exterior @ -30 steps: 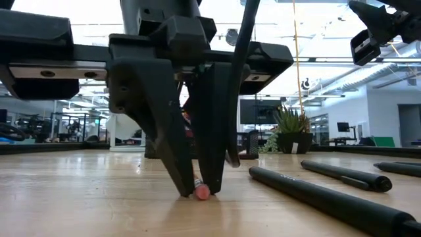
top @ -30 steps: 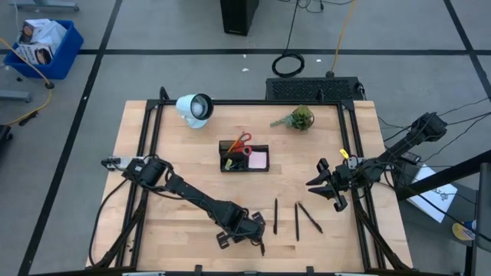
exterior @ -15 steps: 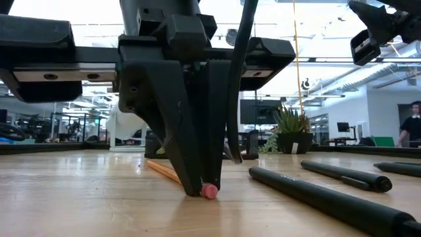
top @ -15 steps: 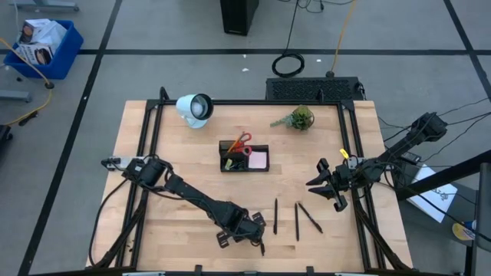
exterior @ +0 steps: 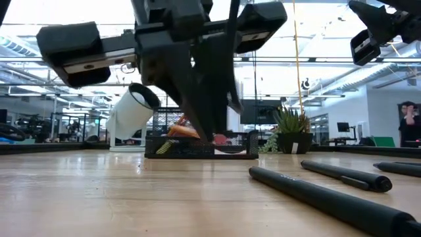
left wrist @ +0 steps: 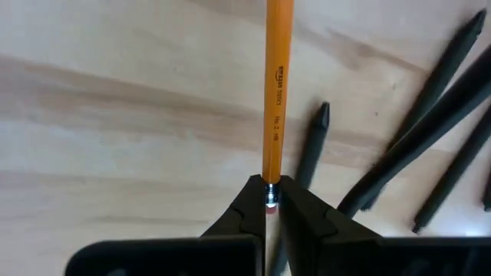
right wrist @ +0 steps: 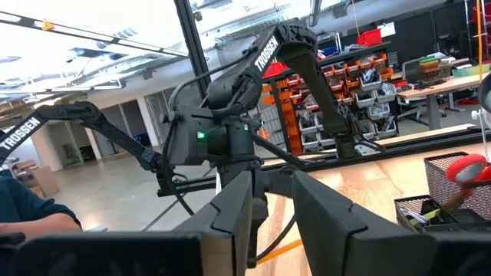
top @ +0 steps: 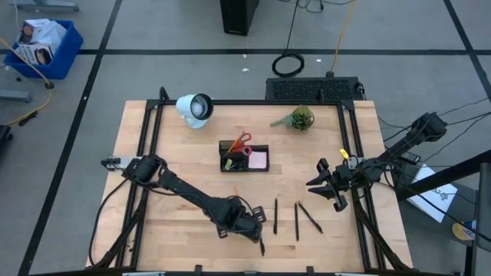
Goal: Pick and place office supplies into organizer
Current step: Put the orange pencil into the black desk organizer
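Note:
My left gripper hangs above the table's near middle, shut on a thin orange pencil. The low view shows the left gripper off the wood. The black organizer stands mid-table, holding red-handled scissors and a pink sticky-note pad. Three black pens lie flat on the wood just right of the left gripper. My right gripper waits open above the right side of the table. My left gripper pinches the pencil's eraser end between its two fingertips, coming from above and slanting down. The pencil is lifted clear of the table and sticks out from the fingertips, its orange shaft about level.
A white round lamp and a small green plant stand at the far edge, with a black mesh panel behind. Another dark pen lies near the near edge. Bare wood stretches between the left gripper and the organizer.
My left gripper has shut on the pencil's eraser end at the table surface, then risen and tipped. The pencil, which lay on the wood, has been lifted clear with it.

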